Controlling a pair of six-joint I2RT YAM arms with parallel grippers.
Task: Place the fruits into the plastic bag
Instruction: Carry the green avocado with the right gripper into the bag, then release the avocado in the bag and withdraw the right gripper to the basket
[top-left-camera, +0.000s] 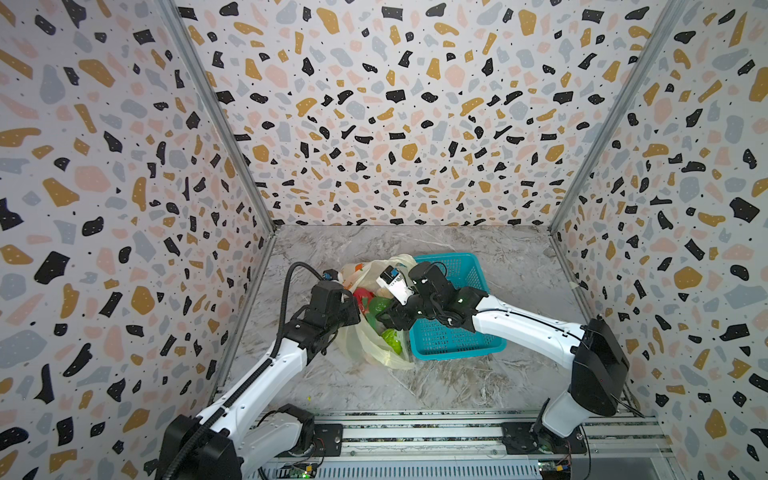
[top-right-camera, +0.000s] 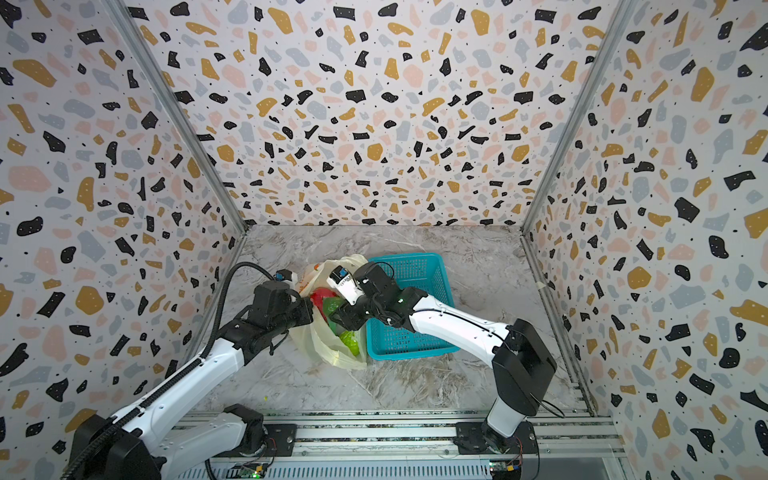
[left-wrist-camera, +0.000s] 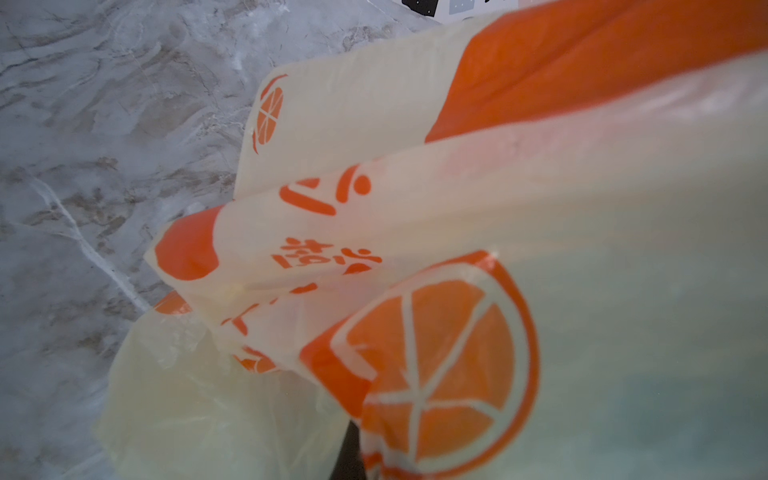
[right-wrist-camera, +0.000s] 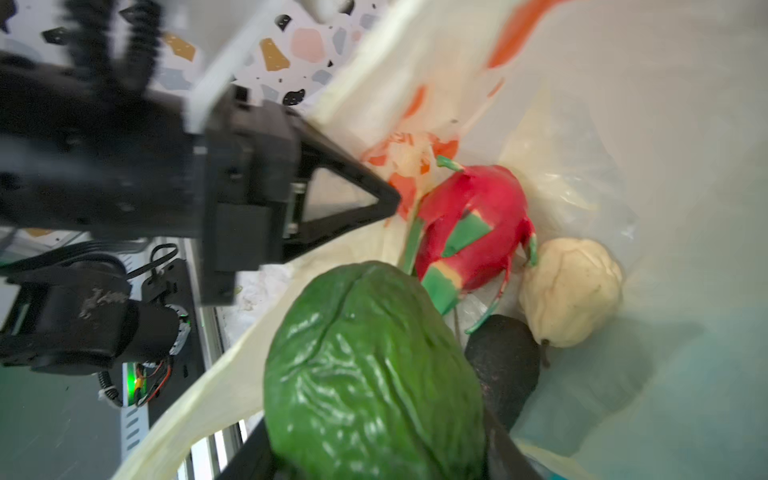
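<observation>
The cream plastic bag (top-left-camera: 365, 349) (top-right-camera: 318, 349) (left-wrist-camera: 374, 124) (right-wrist-camera: 457, 62) with orange print stands left of the basket. My left gripper (top-left-camera: 353, 307) (top-right-camera: 309, 309) (left-wrist-camera: 351, 455) (right-wrist-camera: 390, 201) is shut on its rim, holding the mouth up. My right gripper (top-left-camera: 384, 316) (top-right-camera: 336, 318) (right-wrist-camera: 374, 428) is shut on a bumpy green fruit (top-left-camera: 377, 306) (top-right-camera: 330, 307) (right-wrist-camera: 365, 374) at the bag's mouth. Inside lie the red dragon fruit (top-left-camera: 362, 298) (top-right-camera: 320, 296) (right-wrist-camera: 473, 220), a pale fruit (right-wrist-camera: 569, 291) and a dark one (right-wrist-camera: 503, 361). A bright green fruit (top-left-camera: 392, 340) (top-right-camera: 350, 341) shows at the bag's near side.
The teal mesh basket (top-left-camera: 457, 345) (top-right-camera: 415, 345) sits right beside the bag, under my right forearm. Patterned walls close in the marble table (top-left-camera: 415, 386) on three sides. A metal rail (top-left-camera: 415, 432) carries the arm bases along the front edge.
</observation>
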